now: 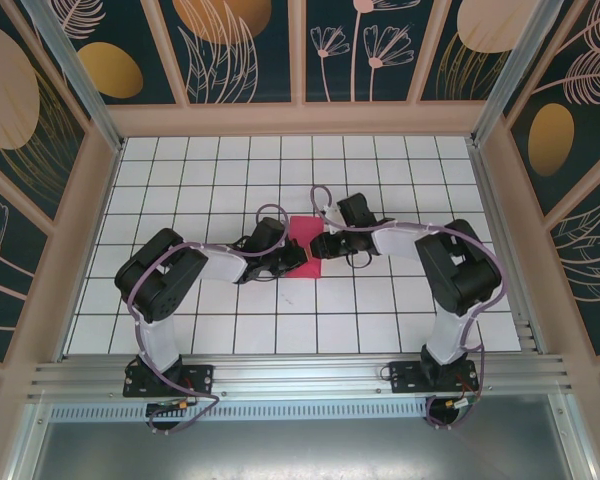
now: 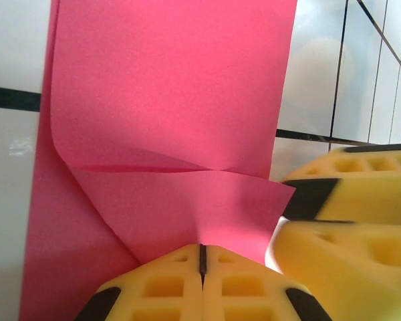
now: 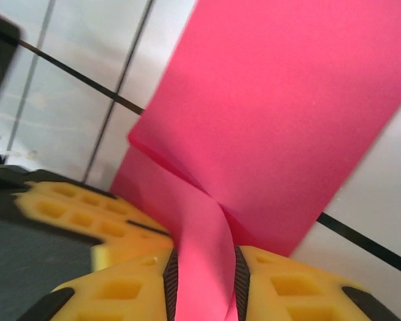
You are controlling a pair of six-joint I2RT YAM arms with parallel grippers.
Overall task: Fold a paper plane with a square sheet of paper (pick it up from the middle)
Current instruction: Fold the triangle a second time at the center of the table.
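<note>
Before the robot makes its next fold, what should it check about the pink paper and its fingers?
1. Left fingers pinched shut on the paper's lifted flap: ok.
2. Right fingers holding firmly: cannot tell; they stand apart with a strip of paper between them.
3. Far part of the paper lying on the table: ok.
4. Paper free of tears where it shows: ok.
5. The two sets of fingers clear of each other: cannot tell; they sit very close.
6. Plane shape finished: not ok; only one flap is raised so far.
</note>
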